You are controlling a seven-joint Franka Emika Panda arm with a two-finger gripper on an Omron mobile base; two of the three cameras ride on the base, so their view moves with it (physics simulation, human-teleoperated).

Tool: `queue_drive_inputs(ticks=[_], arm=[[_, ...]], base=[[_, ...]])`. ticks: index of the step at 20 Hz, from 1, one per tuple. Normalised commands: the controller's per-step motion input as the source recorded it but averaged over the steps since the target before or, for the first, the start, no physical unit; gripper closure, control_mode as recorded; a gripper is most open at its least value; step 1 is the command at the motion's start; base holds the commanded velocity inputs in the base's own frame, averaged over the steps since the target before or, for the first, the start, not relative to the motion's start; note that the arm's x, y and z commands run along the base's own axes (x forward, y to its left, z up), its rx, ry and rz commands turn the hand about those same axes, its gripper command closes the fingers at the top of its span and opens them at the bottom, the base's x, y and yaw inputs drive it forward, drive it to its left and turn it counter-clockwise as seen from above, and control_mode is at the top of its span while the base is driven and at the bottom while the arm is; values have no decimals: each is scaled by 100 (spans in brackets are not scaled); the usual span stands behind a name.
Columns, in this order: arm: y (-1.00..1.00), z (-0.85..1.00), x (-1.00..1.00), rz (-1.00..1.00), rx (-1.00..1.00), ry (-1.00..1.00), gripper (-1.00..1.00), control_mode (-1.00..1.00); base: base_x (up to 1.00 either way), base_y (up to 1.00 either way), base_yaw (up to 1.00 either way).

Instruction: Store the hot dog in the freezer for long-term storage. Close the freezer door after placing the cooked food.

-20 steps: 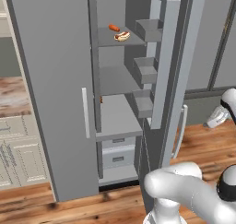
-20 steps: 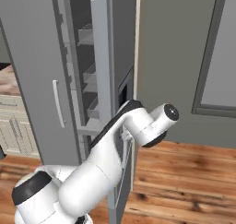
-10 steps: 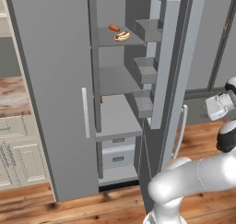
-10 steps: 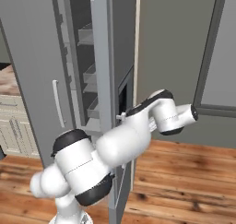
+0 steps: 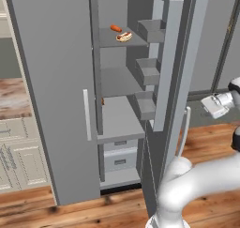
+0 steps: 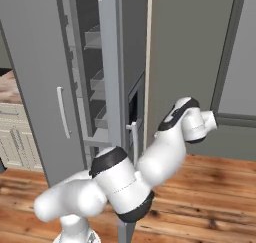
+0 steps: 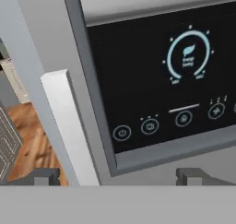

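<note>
i see my gripper (image 7: 118, 174) with its jaws spread wide, empty, facing the black dispenser panel (image 7: 161, 75) on the freezer door (image 5: 171, 63). the door's pale handle (image 7: 69, 126) stands just beside one fingertip. the hot dog (image 5: 124, 36) lies well away, on an upper shelf inside the freezer (image 5: 117, 100), beside a small red item (image 5: 116, 28).

Glossy white rounded arm (image 6: 165, 154) segments, dark joint bands; 2 small dark fingertips (image 7: 44, 176), seemingly square-ended.
</note>
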Motion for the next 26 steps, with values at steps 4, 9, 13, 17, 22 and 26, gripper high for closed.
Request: queue_drive_inputs(ticks=[4,9,13,17,22,26], arm=[[60,0,-1,0,2,0,-100,-100],[51,-6,-11,0,0,0,-100,-100],[46,-21,-28,0,0,4,-100,-100],[42,-31,-30,1,0,10,-100,-100],[30,-5,-21,0,0,-3,-100,-100],[34,0,-21,0,0,-10,-100,-100]], base=[[0,0,0],[0,0,0],[0,0,0],[0,0,0],[0,0,0],[0,0,0]])
